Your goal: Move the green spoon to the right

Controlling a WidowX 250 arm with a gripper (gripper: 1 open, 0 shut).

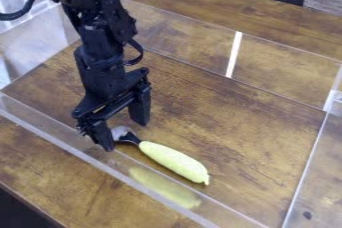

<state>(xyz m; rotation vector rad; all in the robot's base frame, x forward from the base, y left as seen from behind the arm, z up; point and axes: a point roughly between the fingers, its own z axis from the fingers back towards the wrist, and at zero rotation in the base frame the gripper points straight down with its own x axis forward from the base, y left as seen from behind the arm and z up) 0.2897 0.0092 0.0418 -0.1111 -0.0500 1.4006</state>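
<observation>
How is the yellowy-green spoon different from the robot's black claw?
The spoon is bright yellow-green and lies flat on the wooden table; the gripper is black and stands upright, pointing down. The spoon is one smooth rounded piece; the gripper has two separate fingers, spread open. Both are inside the clear-walled box, close together near the spoon's grey end.
</observation>
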